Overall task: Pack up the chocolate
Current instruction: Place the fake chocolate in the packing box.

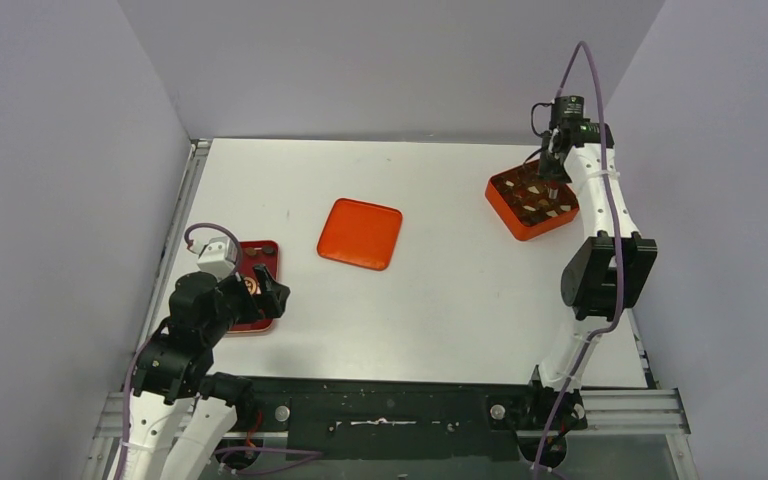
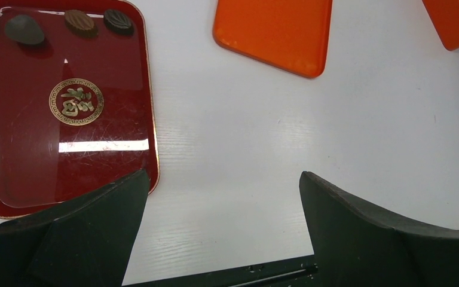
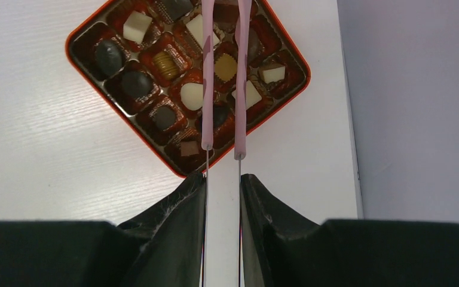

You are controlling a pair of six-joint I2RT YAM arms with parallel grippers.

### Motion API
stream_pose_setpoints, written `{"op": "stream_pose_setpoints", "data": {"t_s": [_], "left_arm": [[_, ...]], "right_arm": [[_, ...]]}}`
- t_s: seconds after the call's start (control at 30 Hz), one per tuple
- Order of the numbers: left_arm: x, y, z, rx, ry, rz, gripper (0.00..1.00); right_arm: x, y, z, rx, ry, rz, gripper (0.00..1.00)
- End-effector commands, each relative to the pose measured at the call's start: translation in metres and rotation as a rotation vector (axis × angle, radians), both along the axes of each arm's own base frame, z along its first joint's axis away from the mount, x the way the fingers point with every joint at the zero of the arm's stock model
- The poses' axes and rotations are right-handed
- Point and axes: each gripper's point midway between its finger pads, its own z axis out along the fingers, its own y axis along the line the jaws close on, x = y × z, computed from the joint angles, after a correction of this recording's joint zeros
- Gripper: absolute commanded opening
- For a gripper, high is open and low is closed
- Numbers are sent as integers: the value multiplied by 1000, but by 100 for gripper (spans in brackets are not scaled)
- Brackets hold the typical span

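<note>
- Left arm [image 1: 185,320] hangs over the near end of the red tray [image 2: 12,155], at the left side of the tabletop [image 1: 440,300]. The left jaws are wide apart and grip nothing, with bare tabletop and the tray's corner between them.
- Three loose chocolates [image 2: 80,21] lie in a row along the tray's far edge, the row running crosswise to the tray's long axis. The left one is a greyish oval with its long axis roughly along the row. The middle one is brown and ribbed, the right one dark. The rest of the tray shows only its gold emblem [image 2: 76,101].
- Orange lid [image 1: 360,233] lies flat on the tabletop between the tray and the orange box [image 1: 503,212], well apart from both.
- The box sits at the far right, corner-on to the right wrist camera. The boxed chocolates [image 3: 109,57] sit one per compartment, a mix of dark ovals and pale squares, in rows running diagonally in that view.
- Right arm [image 1: 600,270] reaches over the box. The right jaws are clamped on the pink tongs [image 3: 208,89].
- The tongs' long axis points straight away from the wrist, across the box. Their two arms run parallel with a narrow gap, and the tips run out of the top of the frame, so I cannot tell whether they hold a piece.
</note>
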Motion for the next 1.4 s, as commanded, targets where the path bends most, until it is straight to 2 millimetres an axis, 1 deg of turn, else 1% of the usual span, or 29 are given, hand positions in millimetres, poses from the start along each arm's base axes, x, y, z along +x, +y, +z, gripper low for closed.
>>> {"op": "stream_pose_setpoints", "data": {"t_s": [0.0,0.1,0.2,0.6,0.8,0.9,1.0,1.07,1.2,1.37], "left_arm": [[7,0,9,-4,-49,7,97],[7,-1,6,-8,-42,6,97],[7,0,7,-10,-43,12,97],[6,1,9,8,-48,0,97],[5,2,20,20,-70,-9,97],[5,2,26,18,-79,-9,97],[3,3,31,28,-85,-14,97],[2,3,36,31,-94,-17,97],[2,3,50,22,-113,-15,97],[0,2,68,2,-128,-14,97]], "right_arm": [[19,-22,16,-9,-77,-52,24],[22,-29,11,8,-70,-61,24],[24,-30,5,32,-62,-44,26],[27,-31,-11,57,-45,-43,26],[27,-35,-16,43,-16,-41,29],[25,-35,-15,40,-9,-42,30],[25,-36,-8,37,-22,-47,34],[25,-36,-3,35,-32,-48,35],[24,-33,4,53,-44,-40,34],[18,-19,15,86,-63,-13,32]]}}
